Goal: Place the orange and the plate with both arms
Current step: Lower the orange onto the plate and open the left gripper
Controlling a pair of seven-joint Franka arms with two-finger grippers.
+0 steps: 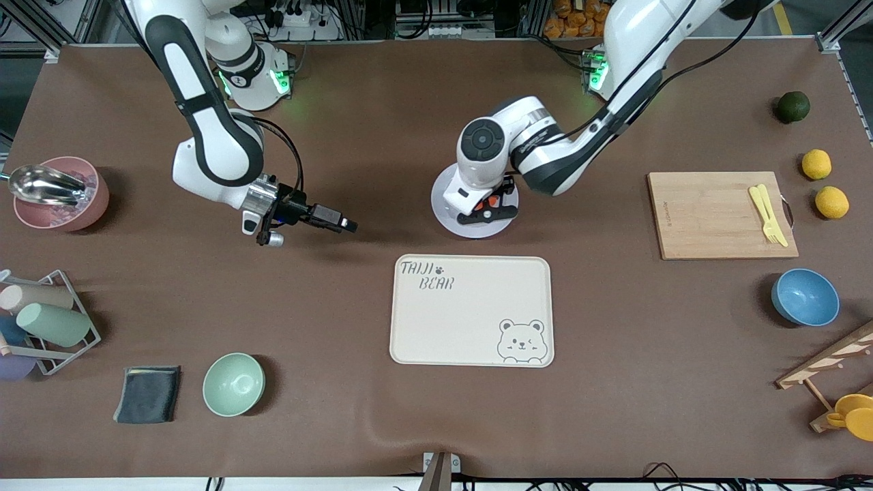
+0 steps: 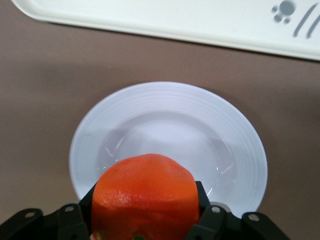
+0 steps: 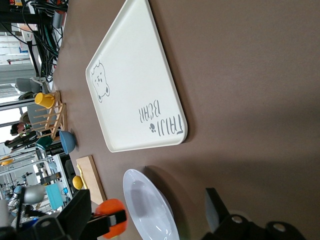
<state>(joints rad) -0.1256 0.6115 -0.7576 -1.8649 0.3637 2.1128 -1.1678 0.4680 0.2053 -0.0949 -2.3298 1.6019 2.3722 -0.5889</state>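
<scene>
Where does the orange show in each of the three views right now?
Front view: the orange sits in the left gripper, over the plate.
Left wrist view: the orange fills the bottom centre, clamped between the fingers, above the plate.
Right wrist view: the orange shows at the bottom, beside the plate.
Shared landmark: the bear tray.

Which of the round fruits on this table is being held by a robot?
The orange, clamped in the left tool above the plate. The two lemons and the dark green fruit lie untouched at the left arm's end of the table.
</scene>
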